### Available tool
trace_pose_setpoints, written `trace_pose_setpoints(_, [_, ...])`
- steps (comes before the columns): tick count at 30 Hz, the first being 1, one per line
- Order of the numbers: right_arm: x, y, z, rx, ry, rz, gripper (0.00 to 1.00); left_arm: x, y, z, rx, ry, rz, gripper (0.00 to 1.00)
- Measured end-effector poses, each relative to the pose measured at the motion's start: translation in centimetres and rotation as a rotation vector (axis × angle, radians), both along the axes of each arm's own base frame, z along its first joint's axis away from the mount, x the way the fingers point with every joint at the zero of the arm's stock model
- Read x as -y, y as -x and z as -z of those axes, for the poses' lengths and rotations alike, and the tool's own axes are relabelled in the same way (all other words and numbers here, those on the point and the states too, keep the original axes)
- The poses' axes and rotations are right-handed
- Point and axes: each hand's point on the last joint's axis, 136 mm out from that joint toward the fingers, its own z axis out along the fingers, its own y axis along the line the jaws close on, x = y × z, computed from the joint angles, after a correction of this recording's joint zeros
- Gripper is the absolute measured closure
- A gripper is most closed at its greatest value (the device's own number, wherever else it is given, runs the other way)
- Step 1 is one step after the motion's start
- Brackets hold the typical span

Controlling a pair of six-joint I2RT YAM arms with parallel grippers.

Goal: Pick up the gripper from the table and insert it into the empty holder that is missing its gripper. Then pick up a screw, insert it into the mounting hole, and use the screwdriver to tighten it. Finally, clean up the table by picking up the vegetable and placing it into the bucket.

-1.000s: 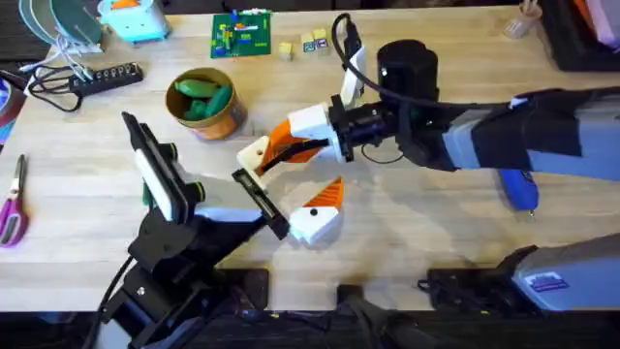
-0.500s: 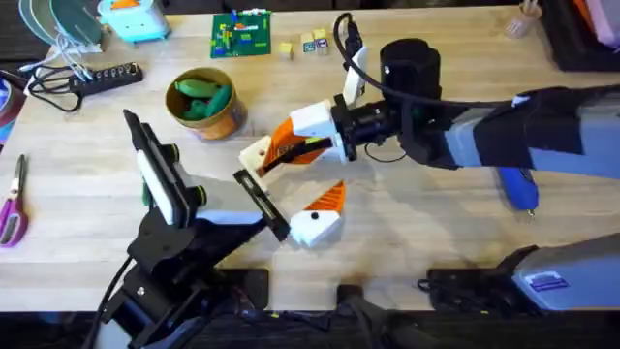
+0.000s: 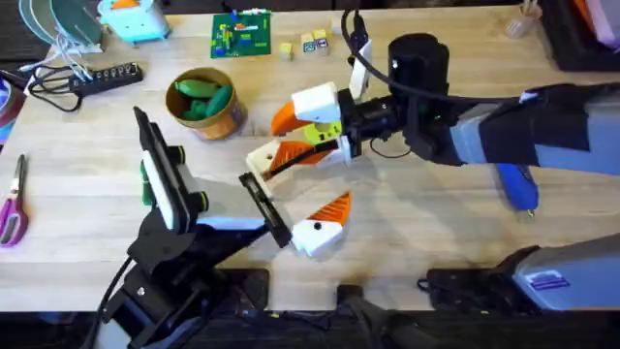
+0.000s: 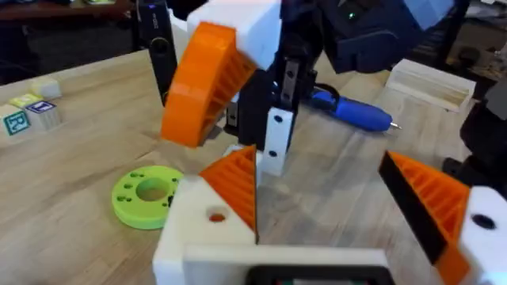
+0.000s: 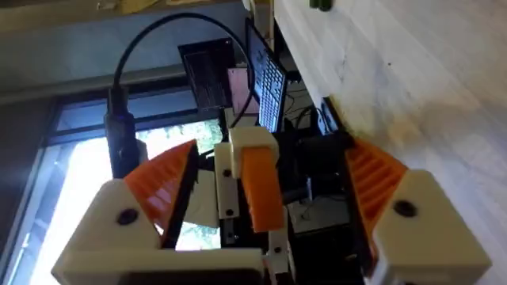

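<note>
The gripper wedge [image 4: 234,186] is sitting in the holder [image 4: 190,229], but take the bigger pieces first. The right arm is reaching across the table [image 3: 417,223], and the right gripper [image 3: 279,141] is hovering just above the holder with its fingers spread, clasping nothing. The left gripper [image 3: 291,199] is gaping wide too (the holder is one of its own fingers). The blue screwdriver [image 3: 518,189] is lying well apart from the holder on the right arm's side, bit pointing away from it, so the right arm looks better placed to fetch it. The wedge appears seated, ribbed face turned inward. The mounting hole [image 4: 215,214] is facing up on the block.
</note>
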Motion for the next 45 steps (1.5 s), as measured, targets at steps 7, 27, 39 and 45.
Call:
trace_pose_setpoints(7, [0.5,-0.6,0.0,0.001,0.000,0.020,0.010,0.1,0.2,0.0,0.000,0.001,0.012,0.026])
trace_pose_setpoints(27, [4.9,-12.4,-2.7,0.502,0.215,0.263,0.009,0.1,0.2,0.0,0.000,0.001,0.015,0.026])
trace_pose_setpoints(39, [7.1,-11.2,2.8,0.876,0.757,0.011,0.008,0.2,0.3,0.0,0.000,0.001,0.018,0.025])
trace_pose_setpoints(45, [6.7,-10.7,4.3,0.957,0.806,-0.087,0.116,0.2,0.3,0.0,0.000,0.001,0.019,0.026])
